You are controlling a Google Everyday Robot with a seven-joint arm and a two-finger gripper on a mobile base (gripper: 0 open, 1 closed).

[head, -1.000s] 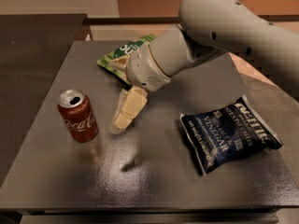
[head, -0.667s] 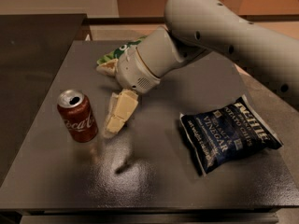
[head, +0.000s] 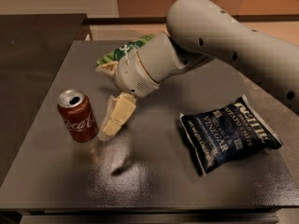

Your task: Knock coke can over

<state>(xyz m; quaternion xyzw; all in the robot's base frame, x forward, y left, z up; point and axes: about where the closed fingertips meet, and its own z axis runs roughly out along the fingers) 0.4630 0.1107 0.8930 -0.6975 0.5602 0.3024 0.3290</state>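
The red coke can [head: 75, 115] stands upright on the dark grey table [head: 154, 181], near its left side. My gripper [head: 110, 125] hangs just to the right of the can, its cream fingertips low and a small gap away from the can's side. The grey arm reaches in from the upper right and covers part of the table behind the gripper.
A dark blue bag of vinegar chips [head: 230, 133] lies on the right of the table. A green snack bag [head: 122, 50] lies at the back, partly hidden by my wrist. The table's left edge is close to the can.
My gripper has moved left and lower, closing the gap to the can. The can still stands upright in the same place.
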